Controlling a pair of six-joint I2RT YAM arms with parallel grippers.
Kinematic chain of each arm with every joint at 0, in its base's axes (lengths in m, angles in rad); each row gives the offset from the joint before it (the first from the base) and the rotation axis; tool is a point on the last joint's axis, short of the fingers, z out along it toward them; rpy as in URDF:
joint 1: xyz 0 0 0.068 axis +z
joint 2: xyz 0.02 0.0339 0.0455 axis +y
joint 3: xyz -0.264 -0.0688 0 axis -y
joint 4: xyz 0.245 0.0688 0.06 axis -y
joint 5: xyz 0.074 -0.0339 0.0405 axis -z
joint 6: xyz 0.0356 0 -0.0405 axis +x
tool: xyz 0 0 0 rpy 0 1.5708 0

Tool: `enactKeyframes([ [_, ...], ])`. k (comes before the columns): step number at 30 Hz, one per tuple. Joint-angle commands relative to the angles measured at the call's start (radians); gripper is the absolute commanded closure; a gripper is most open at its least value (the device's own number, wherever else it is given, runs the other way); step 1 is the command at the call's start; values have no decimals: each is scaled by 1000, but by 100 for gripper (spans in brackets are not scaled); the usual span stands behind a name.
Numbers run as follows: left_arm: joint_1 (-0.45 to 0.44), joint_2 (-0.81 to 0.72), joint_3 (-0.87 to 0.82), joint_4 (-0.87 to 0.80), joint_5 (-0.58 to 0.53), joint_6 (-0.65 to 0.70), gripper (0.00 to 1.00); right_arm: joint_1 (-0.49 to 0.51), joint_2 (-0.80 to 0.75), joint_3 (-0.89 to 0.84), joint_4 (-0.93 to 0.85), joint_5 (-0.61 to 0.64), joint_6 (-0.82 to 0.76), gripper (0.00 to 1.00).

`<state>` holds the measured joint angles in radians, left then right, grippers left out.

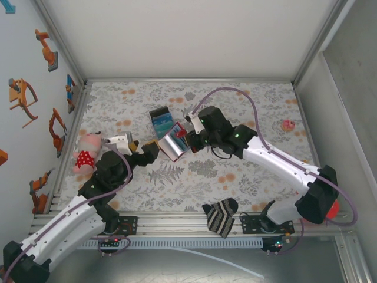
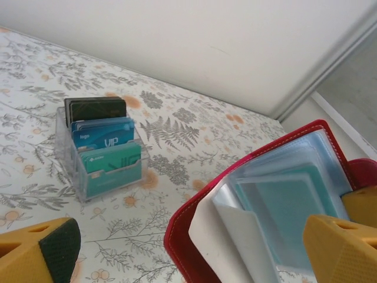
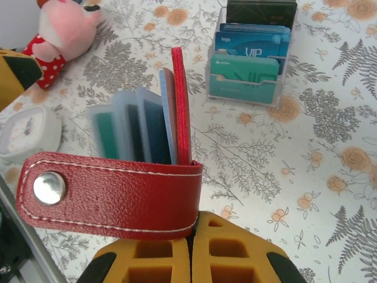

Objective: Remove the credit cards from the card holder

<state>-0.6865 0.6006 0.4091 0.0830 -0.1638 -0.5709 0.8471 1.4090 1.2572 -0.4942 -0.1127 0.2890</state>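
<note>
My right gripper is clenched on the red cover of the card holder, holding it on edge near the middle of the tabletop, a little toward the far edge. I judge it is lifted off the surface, though I cannot tell that for certain. Its plastic sleeves fan open toward my left gripper, whose jaws are spread wide, one on each side of the holder's open edge and touching nothing. The credit cards I am after sit inside those sleeves; I can make out a teal one behind the clear plastic.

The sleeves worry me. They are floppy and layered, so if I close my left jaws too shallow I expect to pinch plastic rather than a card, and pulling would then drag the whole holder. My right hold is narrow, near the closing tab, so a hard tug could twist the holder or pull it free. A card caught only at its corner could also slide out of my pads and fall flat on the tabletop, where it would be hard to pick up.

The clear card stand, already filled, stands just beyond the holder toward the far edge. A wide swing of either wrist could knock it over and spill it.
</note>
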Motion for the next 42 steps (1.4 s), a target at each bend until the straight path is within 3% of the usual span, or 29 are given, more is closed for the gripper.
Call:
enactKeyframes([
  [1, -1, 22, 16, -39, -31, -43, 3, 1, -4, 53, 14, 38, 5, 100],
  [7, 8, 71, 30, -2, -13, -83, 3, 1, -17, 54, 58, 28, -4, 100],
  [18, 59, 105, 32, 106, 159, -116, 3, 0, -57, 19, 143, 7, 12, 100],
  [27, 145, 215, -11, 288, 334, -193, 3, -39, -91, -10, 220, -147, 60, 100],
  [35, 162, 276, -24, 427, 430, -232, 0, -86, -96, -53, 316, -302, 135, 100],
  [42, 164, 303, -72, 531, 441, -266, 21, -100, -95, -105, 415, -396, 207, 100],
])
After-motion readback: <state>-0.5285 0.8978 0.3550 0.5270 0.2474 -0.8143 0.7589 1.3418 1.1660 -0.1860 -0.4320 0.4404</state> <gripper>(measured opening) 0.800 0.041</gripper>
